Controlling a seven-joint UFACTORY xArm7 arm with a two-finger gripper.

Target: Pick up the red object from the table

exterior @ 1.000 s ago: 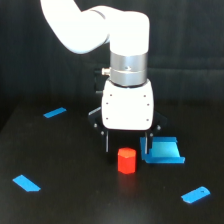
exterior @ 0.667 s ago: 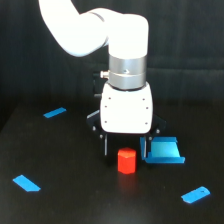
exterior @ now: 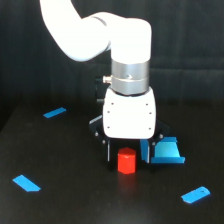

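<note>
Gripper (exterior: pixel 126 151) low over table (exterior: pixel 65 200), jaws spread, nothing clasped. Red object (exterior: pixel 126 161) upright on table, bracketed between dark fingers (exterior: pixel 108 150), sitting slightly forward of them toward camera. Stubby, no long axis to align. Blue square piece (exterior: pixel 167 151) just beside, on exterior view's right.
</note>
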